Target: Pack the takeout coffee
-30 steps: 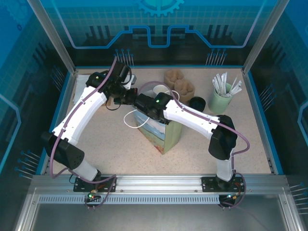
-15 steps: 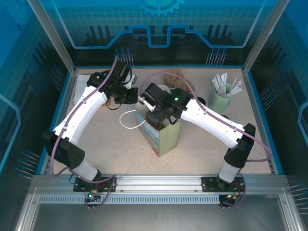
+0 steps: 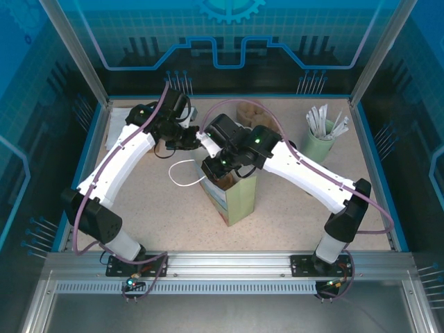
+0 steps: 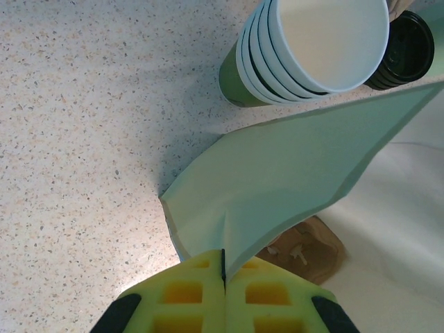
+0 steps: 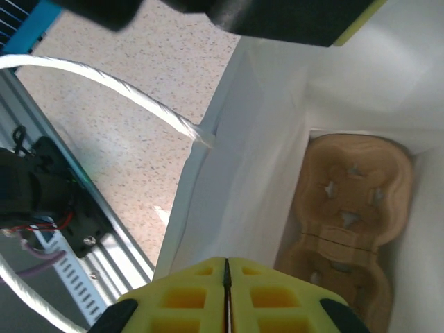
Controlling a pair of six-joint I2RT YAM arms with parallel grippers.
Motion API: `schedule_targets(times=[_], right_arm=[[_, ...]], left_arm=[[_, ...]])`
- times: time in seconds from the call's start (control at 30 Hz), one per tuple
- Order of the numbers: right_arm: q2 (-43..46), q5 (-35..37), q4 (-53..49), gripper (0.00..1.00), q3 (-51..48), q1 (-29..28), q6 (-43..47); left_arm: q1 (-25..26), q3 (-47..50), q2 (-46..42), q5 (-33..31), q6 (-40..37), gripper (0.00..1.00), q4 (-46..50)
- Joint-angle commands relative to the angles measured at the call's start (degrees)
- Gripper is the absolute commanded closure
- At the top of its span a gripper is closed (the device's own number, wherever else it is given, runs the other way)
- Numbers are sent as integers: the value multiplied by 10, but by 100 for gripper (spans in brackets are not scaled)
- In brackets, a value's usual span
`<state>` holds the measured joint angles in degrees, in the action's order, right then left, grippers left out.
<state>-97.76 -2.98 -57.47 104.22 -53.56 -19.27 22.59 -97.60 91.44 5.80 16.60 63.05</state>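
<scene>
Right gripper (image 5: 226, 263) has risen over the upright bag (image 3: 241, 201), pressed together; left gripper (image 4: 223, 260) pinches its rim.

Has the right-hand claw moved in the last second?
Yes. The right gripper rose higher above the paper bag's open mouth.

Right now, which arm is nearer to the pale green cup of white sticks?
Right. The right arm passes close beside the pale green cup of white sticks; the left arm lies well to the left, beyond the paper bag.
</scene>
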Motion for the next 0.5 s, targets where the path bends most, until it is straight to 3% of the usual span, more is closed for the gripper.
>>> schedule_targets(times=[0.0,0.47], right_arm=[[-4,-47,33,91,-21,13,-31],[-19,-93,54,90,-52,29,-58]], left_arm=[[4,15,-2,7,5,99,2],[4,24,-5,11,5,99,-3]])
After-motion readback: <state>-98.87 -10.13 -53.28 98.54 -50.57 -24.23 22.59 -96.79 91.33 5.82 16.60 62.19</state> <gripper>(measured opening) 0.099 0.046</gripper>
